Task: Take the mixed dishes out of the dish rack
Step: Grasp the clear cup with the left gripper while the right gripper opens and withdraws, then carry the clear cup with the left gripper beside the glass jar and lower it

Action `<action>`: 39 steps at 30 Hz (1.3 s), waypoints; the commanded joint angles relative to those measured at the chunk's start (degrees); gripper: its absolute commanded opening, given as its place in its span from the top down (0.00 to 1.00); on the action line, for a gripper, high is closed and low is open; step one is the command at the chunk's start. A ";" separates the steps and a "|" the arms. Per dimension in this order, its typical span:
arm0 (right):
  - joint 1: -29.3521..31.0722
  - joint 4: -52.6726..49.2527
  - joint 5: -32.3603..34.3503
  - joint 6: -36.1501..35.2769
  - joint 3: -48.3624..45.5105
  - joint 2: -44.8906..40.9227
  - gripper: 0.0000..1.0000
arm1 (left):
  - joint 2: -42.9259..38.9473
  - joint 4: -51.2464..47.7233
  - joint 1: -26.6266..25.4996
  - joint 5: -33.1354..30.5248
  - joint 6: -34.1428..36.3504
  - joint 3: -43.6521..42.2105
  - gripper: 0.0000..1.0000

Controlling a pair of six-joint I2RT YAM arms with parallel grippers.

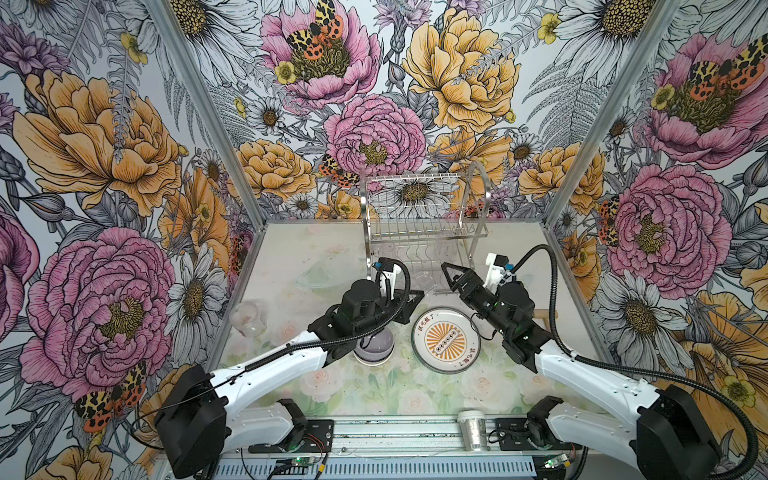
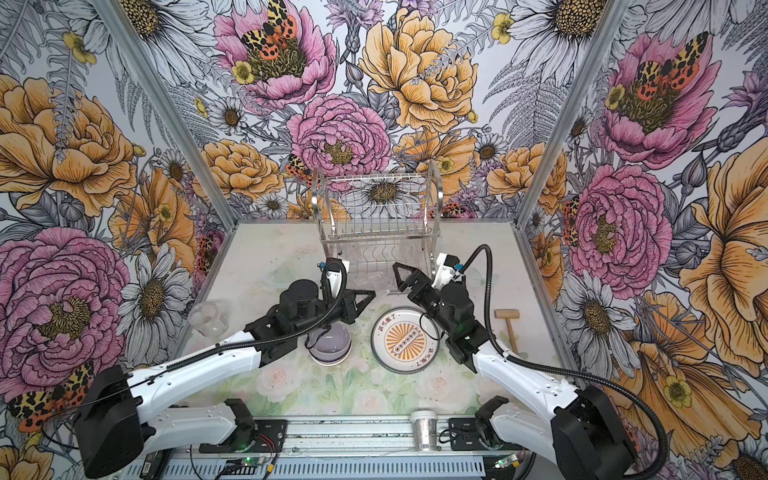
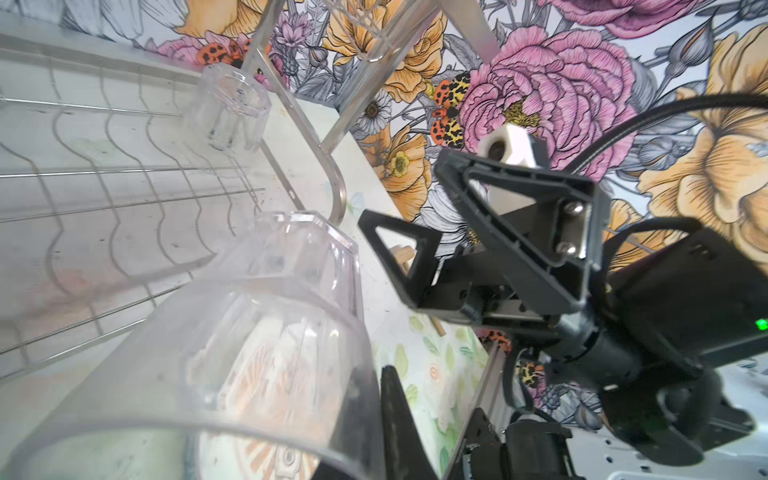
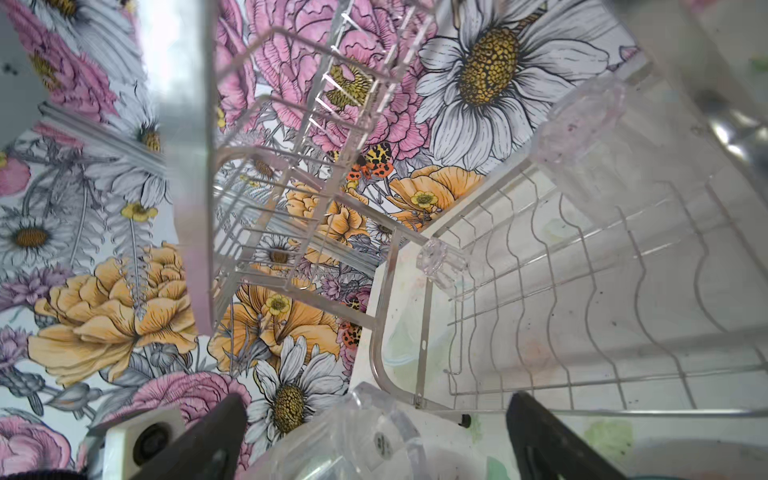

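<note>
Our left hand (image 1: 419, 295) is pinching shut on the wall of a small clear faceted glass (image 3: 270, 324), holding it tipped on its side just in front of the shiny two-tier chrome wire dish rack (image 1: 424, 232). Our right hand (image 1: 446, 270) is standing with its jaws wide apart on either side of that glass's base. Another clear glass (image 3: 226, 108) is sitting on the rack's lower shelf. We are seeing the round orange-sunburst plate (image 1: 446, 340) and the lavender bowl (image 1: 376, 349) lying on the tabletop (image 1: 332, 386).
</note>
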 commanded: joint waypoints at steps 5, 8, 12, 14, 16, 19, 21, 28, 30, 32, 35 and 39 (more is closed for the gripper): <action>1.22 -7.92 -7.34 -27.68 6.42 -3.84 0.00 | -10.50 -18.63 -3.29 -19.53 11.54 6.69 1.00; 2.45 -11.09 -7.68 -36.03 7.77 -4.30 0.00 | -14.20 -24.02 -3.16 -26.40 12.36 8.39 1.00; 4.20 -14.80 -6.13 -43.54 8.55 -4.48 0.00 | -16.85 -31.75 -1.97 -32.20 14.22 12.15 1.00; 5.34 -16.16 -5.92 -46.94 8.75 -4.17 0.00 | -17.28 -36.02 -0.04 -32.59 15.15 14.18 1.00; 6.81 -17.48 -5.44 -49.82 9.17 -3.74 0.00 | -17.11 -39.62 2.55 -32.07 15.85 16.03 1.00; 9.70 -19.76 -3.16 -54.64 10.36 -2.95 0.00 | -15.83 -45.47 8.42 -28.59 16.71 19.47 1.00; 11.39 -20.52 -2.42 -57.02 11.07 -2.48 0.00 | -14.28 -49.17 13.25 -24.93 17.45 21.91 1.00; 16.42 -22.26 -2.72 -62.94 13.46 0.52 0.00 | -6.23 -58.55 29.65 -12.75 22.42 28.35 1.00; 17.63 -22.75 -2.43 -63.77 14.23 1.63 0.00 | -3.60 -60.05 33.45 -10.46 23.73 29.21 1.00; 18.29 -22.37 -2.72 -63.75 14.58 2.55 0.00 | -0.74 -60.95 36.90 -9.30 25.11 30.03 1.00; 19.01 -21.13 -2.26 -63.22 14.40 3.30 0.00 | 3.47 -61.48 40.90 -8.77 27.05 31.24 1.00; 19.49 -20.56 -1.89 -63.04 14.02 3.39 0.00 | 10.09 -61.92 44.88 -7.18 30.50 33.36 1.00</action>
